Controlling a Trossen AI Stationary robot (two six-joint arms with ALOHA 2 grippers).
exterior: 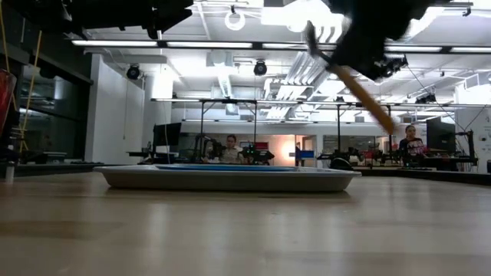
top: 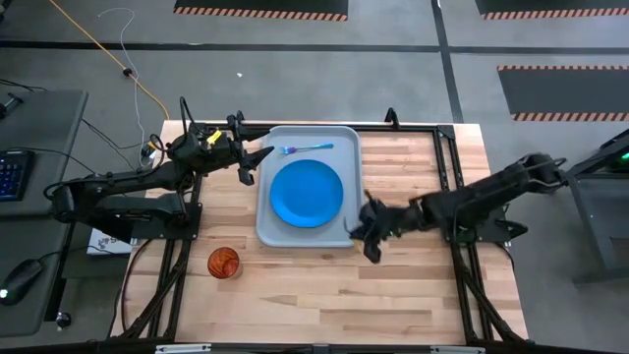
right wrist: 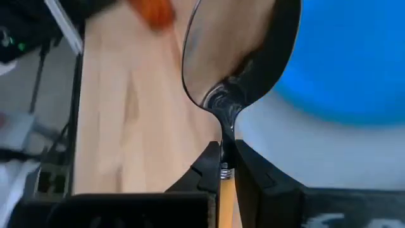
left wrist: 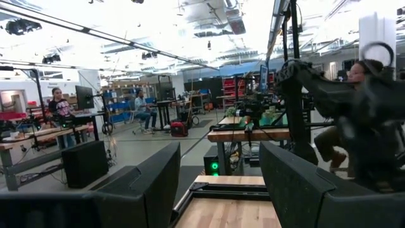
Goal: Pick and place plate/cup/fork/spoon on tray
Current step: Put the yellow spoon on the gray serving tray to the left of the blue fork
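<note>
High view: the right gripper (top: 370,241) hangs over the tray's (top: 267,228) near right corner, its fingers closed on something too dark to make out here. The blue plate (top: 307,193) lies in the tray just beyond those fingers, and the fork (top: 305,148) rests along the tray's far rim, near the left gripper (top: 257,163), whose fingers are spread apart above the tray's left edge. The red-orange cup (top: 223,263) stands on the wooden worktop (top: 413,295), well apart from both grippers.

Low view: the spoon (exterior: 359,90) hangs tilted in the air above the tray's right end, orange handle lowest.

Left wrist view: the left fingers (left wrist: 152,183) stand wide apart with nothing between them; the right arm (left wrist: 354,107) shows beyond.

Right wrist view: the right fingers (right wrist: 253,174) are clamped on the spoon's neck, its silvery bowl reaching ahead over the tray rim, the plate beside it
</note>
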